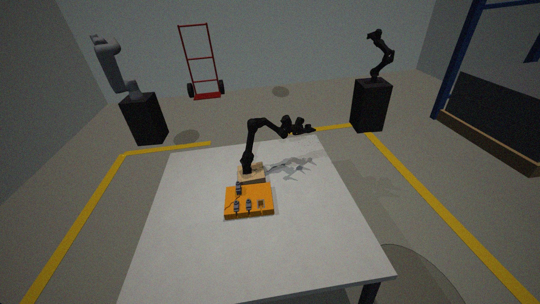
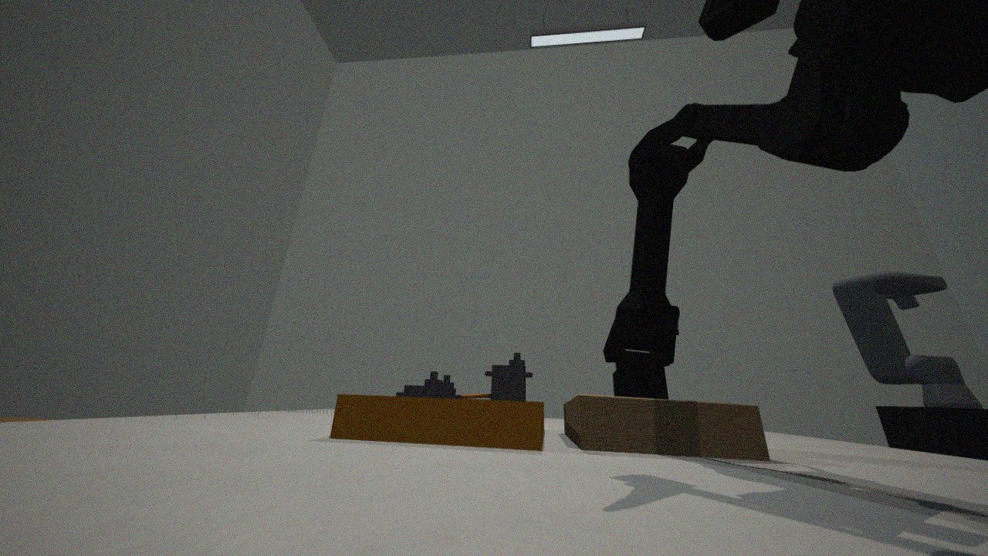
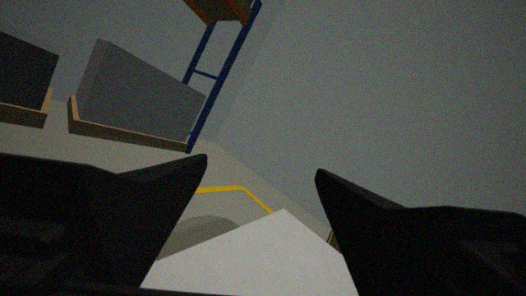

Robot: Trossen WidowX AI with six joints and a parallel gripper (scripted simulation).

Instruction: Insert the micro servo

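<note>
Above the far part of the worktop, well apart from the orange deck, the claw hangs in the air. Its fingers stand wide apart, and it has hold of nothing; between the tips, the wrist view shows wall and floor, with a corner of the worktop lower down.

The black arm rises nearly upright from a wooden block, bends sharply at its raised elbow and reaches out sideways, away from the deck. In the top view its forearm slopes down from the elbow to the wrist, and the claw points outward rather than down at the deck.

Upright on the deck, at the side nearest the block, stands the loose servo. Its output shaft points up, and its mounting ears stick out well above the deck surface. Its cable trails across the deck to the edge. The marked pocket is empty, outlined by a pale rim, with its notch towards the near edge. Beside it, in the same row, sit two fitted servos, the nearer one and the farther one, both low in the deck with their shafts up and their cables towards that edge.
</note>
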